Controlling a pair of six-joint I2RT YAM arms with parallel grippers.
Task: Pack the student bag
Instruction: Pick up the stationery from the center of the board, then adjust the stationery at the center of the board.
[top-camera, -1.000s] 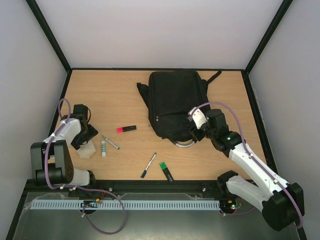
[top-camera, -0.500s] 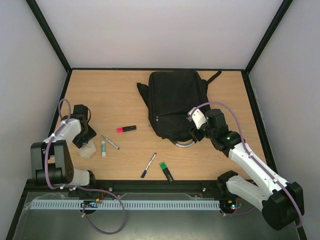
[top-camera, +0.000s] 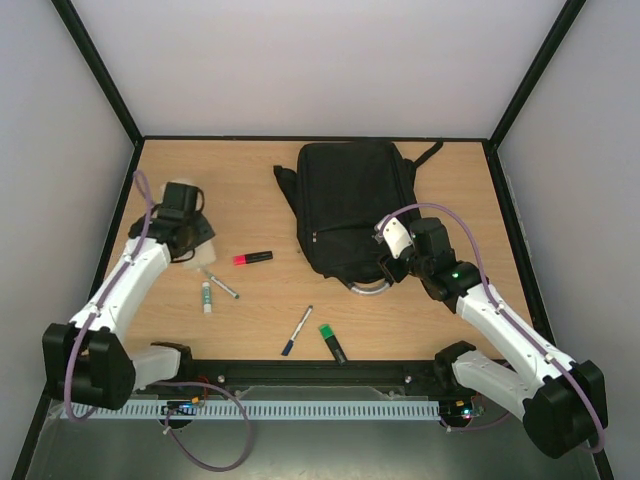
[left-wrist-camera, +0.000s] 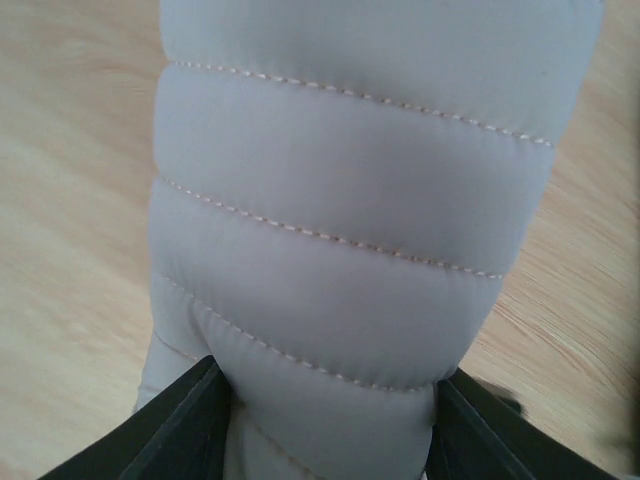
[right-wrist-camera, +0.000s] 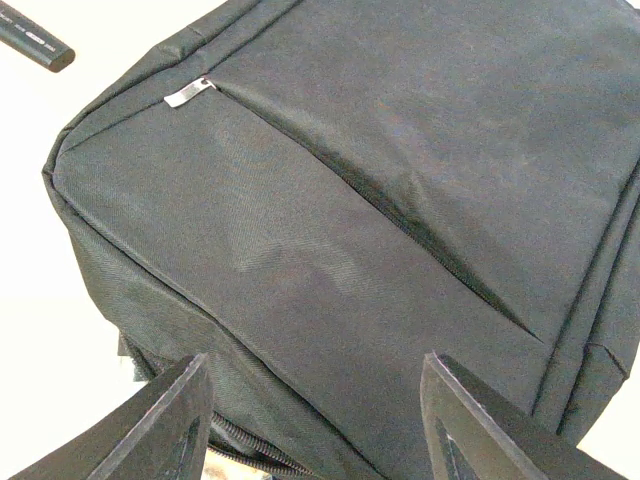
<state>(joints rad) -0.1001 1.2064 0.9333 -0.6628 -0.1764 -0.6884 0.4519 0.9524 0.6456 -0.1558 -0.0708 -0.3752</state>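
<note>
Black bag (top-camera: 350, 200) lies flat at the far middle of the desk (top-camera: 250, 190); front zip looks closed. My left fingers (left-wrist-camera: 185, 430) pinch one end of a white quilted pouch (left-wrist-camera: 340, 220), well left of the bag. My right fingers (right-wrist-camera: 150, 430) are spread just over the bag's near end, by its grey handle (top-camera: 368, 288), gripping nothing. To do it well: firm pinch, carry the pouch right toward the bag, open a zip first.
</note>
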